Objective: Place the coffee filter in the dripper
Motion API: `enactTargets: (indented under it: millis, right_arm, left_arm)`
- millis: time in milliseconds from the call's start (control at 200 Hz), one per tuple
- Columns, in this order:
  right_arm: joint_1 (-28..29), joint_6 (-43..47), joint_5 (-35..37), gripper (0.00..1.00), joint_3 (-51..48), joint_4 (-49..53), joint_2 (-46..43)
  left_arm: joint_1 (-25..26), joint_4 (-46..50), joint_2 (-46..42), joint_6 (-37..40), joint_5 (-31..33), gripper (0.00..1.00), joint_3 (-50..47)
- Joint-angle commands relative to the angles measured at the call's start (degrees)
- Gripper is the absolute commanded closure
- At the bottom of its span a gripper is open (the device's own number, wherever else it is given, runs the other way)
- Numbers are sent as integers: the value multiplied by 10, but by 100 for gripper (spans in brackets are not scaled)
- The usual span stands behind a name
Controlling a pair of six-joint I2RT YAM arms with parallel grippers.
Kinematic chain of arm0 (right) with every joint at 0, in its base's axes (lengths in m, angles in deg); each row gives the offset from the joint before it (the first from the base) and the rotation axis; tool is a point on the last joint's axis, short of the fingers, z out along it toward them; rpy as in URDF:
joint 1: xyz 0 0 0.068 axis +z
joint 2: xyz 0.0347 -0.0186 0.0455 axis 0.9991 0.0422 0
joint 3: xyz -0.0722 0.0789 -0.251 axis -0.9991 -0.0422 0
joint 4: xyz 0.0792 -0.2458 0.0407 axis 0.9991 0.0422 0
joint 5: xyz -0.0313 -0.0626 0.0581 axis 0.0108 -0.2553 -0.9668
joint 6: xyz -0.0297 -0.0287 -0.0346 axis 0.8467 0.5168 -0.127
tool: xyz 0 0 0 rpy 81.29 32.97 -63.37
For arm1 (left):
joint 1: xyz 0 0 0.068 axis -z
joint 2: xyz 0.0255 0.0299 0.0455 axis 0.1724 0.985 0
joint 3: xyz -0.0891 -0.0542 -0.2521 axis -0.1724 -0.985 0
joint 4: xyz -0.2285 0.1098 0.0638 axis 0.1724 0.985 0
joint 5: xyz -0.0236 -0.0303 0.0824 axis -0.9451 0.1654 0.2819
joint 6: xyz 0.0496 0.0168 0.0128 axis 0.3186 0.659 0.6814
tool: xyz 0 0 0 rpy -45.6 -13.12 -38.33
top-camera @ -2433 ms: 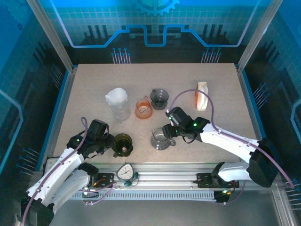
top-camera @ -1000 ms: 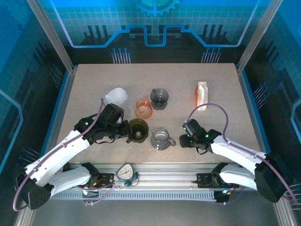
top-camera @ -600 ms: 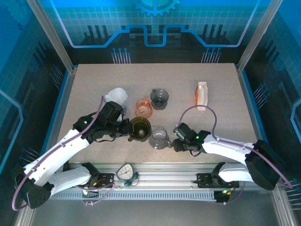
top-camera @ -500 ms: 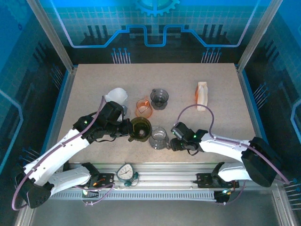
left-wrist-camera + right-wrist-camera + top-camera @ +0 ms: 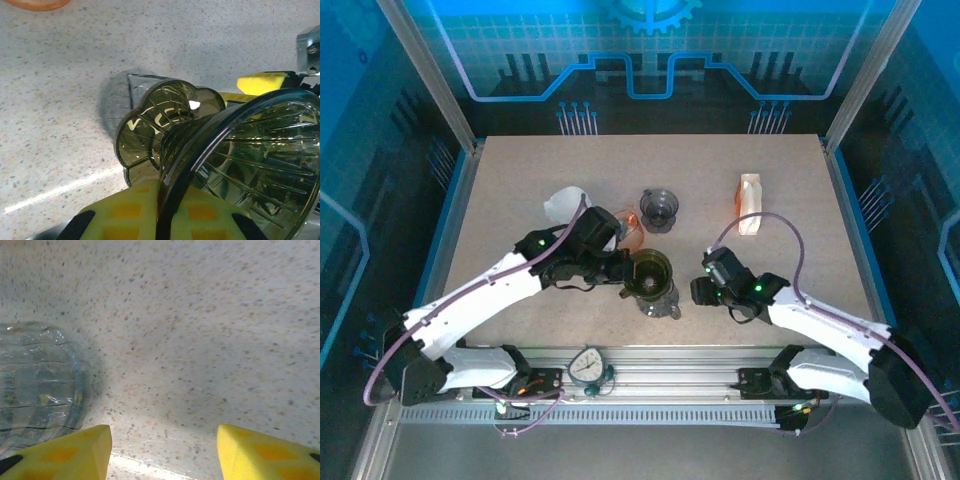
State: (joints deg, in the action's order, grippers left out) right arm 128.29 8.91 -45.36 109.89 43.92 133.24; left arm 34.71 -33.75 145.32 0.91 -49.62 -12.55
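Note:
My left gripper (image 5: 625, 272) is shut on the rim of the dark olive dripper (image 5: 650, 271), holding it tilted just over the clear glass server (image 5: 662, 300). In the left wrist view the rim of the dripper (image 5: 240, 150) runs between the yellow pads (image 5: 125, 210) of my left gripper (image 5: 167, 212), with the glass server (image 5: 117, 95) beneath. The white coffee filter (image 5: 563, 203) sits at the back left, partly behind my left arm. My right gripper (image 5: 698, 290) stands open and empty just right of the server; its wrist view shows the gripper (image 5: 162, 440) above bare table beside the server (image 5: 35, 385).
An orange cup (image 5: 629, 228) lies half hidden behind my left wrist. A dark grey cup (image 5: 659, 207) stands behind it, and an orange-and-white pouch (image 5: 749, 203) at the back right. A round gauge (image 5: 587, 363) sits on the front rail.
My left arm has carried the dripper to the right, from beside the glass server to over it. My right gripper has drawn back slightly to the right of the server.

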Motion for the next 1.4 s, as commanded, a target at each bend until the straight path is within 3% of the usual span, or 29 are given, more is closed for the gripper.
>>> enactTargets:
  millis: [0,385,1361,1396]
  right_arm:
    - [-15,8,14,41,-17,41,-33]
    - [-29,11,9,41,-38,59,-78]
    - [-32,10,8,39,-46,60,-89]
    - [-32,10,8,38,-46,59,-89]
  left_arm:
    - [9,-11,26,24,-16,100,32]
    - [2,6,99,41,-25,100,66]
    - [-23,1,118,41,-55,100,34]
    - [-24,2,118,42,-53,96,34]
